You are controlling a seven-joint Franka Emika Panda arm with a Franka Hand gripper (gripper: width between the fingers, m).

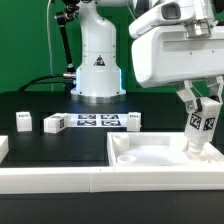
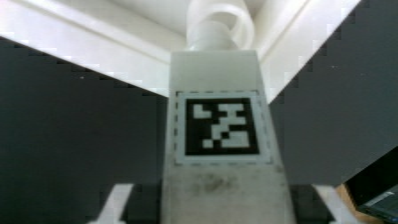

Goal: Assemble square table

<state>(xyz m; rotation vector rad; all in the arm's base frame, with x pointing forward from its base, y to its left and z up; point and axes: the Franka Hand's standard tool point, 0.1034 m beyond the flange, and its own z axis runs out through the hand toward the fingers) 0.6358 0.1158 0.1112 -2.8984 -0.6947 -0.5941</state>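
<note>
Tabletop (image 1: 40,100), exterior view's left to right:
- First leg block (image 1: 22,121), second leg block (image 1: 53,123), marker board (image 1: 97,121) and third leg block (image 1: 134,119). All three blocks lie loose.
- Square top (image 1: 150,160), near the front, with no legs fitted.
- Fingers (image 1: 189,103), clamped on the upright fourth leg (image 1: 203,128) at the top's right corner.

Judged: the first leg is going in and three are left.
</note>
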